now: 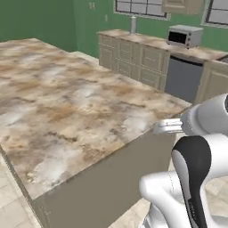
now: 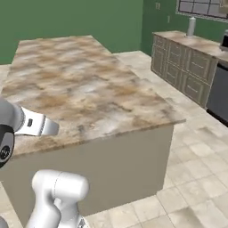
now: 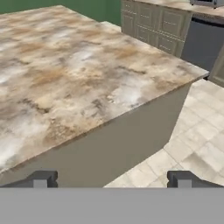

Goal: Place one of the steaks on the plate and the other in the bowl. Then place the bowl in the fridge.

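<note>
Claw point(image 3: 111, 179) spread wide, empty, hanging off the marbled island counter point(image 1: 67, 102) corner. No steaks, plate or bowl here; best to turn the base and search before reaching.

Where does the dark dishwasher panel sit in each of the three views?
Left base view: dishwasher at upper right, set in the beige cabinet run below the microwave.
Right base view: cut by the right edge, mid-height.
Hand view: upper right, beyond the island.
Shared landmark: the marbled island countertop's corner nearest the dishwasher.
</note>
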